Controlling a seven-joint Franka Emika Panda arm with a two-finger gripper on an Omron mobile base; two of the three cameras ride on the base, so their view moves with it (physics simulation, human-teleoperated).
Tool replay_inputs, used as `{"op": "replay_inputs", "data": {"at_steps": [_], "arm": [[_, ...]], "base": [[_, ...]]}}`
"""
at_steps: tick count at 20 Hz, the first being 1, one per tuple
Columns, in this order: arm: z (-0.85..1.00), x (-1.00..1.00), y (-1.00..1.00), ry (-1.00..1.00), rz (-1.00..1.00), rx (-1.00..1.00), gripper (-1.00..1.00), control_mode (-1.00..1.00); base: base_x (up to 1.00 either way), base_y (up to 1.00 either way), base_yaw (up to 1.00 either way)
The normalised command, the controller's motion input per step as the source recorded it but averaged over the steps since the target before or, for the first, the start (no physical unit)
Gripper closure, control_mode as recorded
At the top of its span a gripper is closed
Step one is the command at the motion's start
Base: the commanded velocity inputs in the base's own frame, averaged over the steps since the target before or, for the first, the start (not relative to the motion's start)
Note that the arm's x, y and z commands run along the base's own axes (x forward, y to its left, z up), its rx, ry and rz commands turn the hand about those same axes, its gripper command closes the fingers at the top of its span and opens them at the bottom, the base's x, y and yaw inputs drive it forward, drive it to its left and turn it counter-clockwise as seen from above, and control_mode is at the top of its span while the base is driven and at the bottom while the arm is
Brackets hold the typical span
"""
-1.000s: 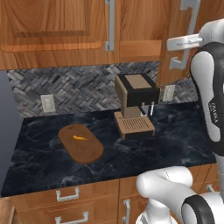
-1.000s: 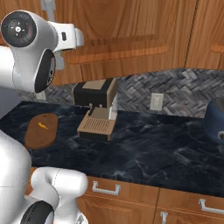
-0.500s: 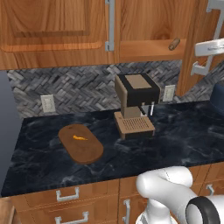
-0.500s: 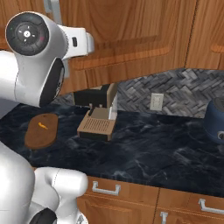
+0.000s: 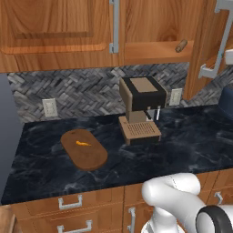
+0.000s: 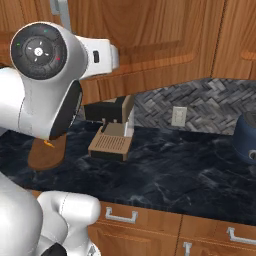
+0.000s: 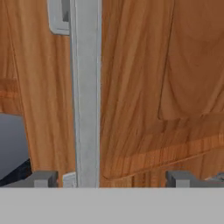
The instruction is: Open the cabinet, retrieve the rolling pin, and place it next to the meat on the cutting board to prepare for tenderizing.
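Rolling pin (image 5: 181,45) lying on the wooden shelf (image 5: 154,49) inside the opened cabinet (image 5: 159,22), upper right of the left base frame; small, brown, seen nearly end-on, resting alone near the shelf's right end. Cabinet door (image 5: 210,41) swung out toward the camera at the far right edge of that frame, silver bar handle (image 5: 221,41) running down its face.

Gripper (image 7: 111,178) spread wide in the hand frame, one finger tip (image 7: 43,178) at lower left and the other at lower right, nothing clamped between them. Same silver handle (image 7: 86,92) standing vertical in the left half of that frame, just right of the left tip and inside the gap; contact with either tip cannot be told. Raised-panel door wood behind the handle, one mounting foot of the handle at the upper left.

Cutting board (image 5: 84,149) flat on the dark marbled counter (image 5: 182,141), lower left of centre in the left base frame, oval and dark brown. Meat (image 5: 82,143) on the board, tiny and orange, slightly above the board's middle. Coffee machine (image 5: 141,107) near the board on its right, at frame centre, tan slatted tray at its foot. Wall outlets on the herringbone backsplash (image 5: 86,91) on either side of the machine.

From the right base frame: board (image 6: 46,154) at the left edge, partly hidden behind the white arm (image 6: 47,80); dark blue vessel (image 6: 246,137) at the right edge on the counter.
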Motion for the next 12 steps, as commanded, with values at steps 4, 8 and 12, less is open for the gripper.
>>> {"op": "replay_inputs", "data": {"at_steps": [4,8,12], "arm": [[0.00,-0.86,-0.21,-0.06,-0.01,-0.01,-1.00,-1.00],[0.02,-0.74,0.35,-0.08,-0.10,-0.08,-1.00,-1.00],[0.00,-0.48,0.76,-0.11,-0.12,-0.17,-1.00,-1.00]], "base": [[0.00,0.00,0.00],[0.00,0.00,0.00],[0.00,0.00,0.00]]}}
